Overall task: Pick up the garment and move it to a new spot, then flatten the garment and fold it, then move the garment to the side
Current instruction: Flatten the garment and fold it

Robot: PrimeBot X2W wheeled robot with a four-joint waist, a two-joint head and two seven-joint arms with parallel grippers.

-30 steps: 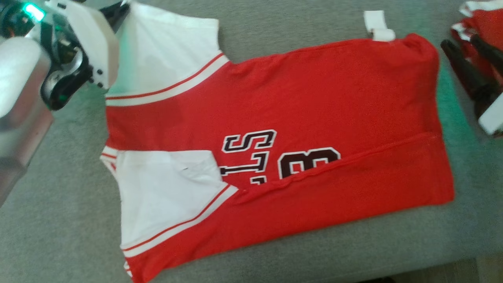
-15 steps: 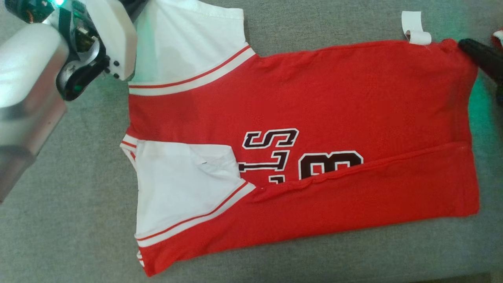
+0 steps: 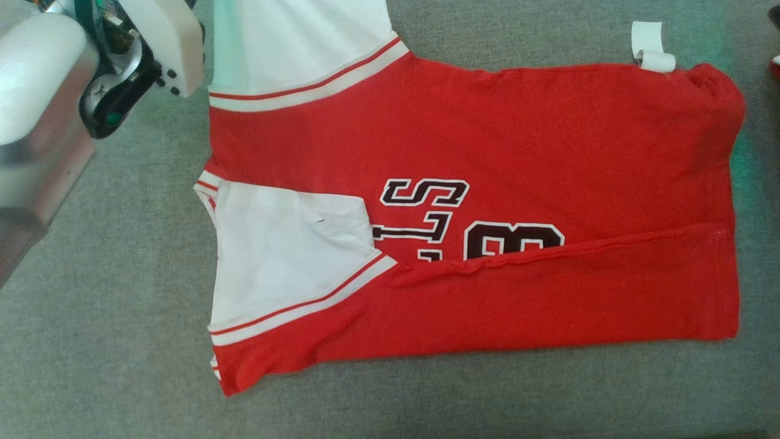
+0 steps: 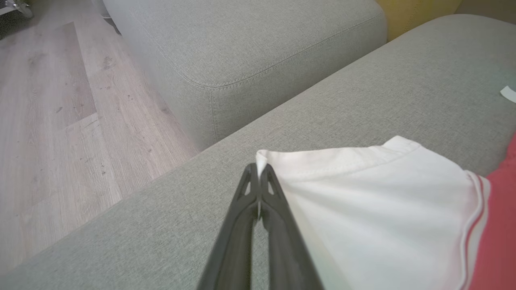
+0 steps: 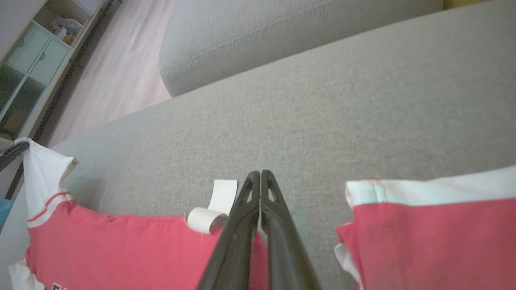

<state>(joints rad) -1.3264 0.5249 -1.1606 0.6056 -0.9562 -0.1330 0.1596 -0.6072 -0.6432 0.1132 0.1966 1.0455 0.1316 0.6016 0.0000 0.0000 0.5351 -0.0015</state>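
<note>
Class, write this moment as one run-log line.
left tool: shut on sleeve | right tool: shut at jersey hem by tag | jersey: lower edge folded, flat on sofa

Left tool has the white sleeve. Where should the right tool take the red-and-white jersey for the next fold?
Pinch the red-and-white jersey's far hem corner, just right of the curled white label, coming from the right over bare grey cushion. That corner sits puckered, its edge free.

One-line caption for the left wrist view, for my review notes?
Left gripper shut on the white sleeve of a red jersey on a grey sofa seat, wood floor beyond.
</note>
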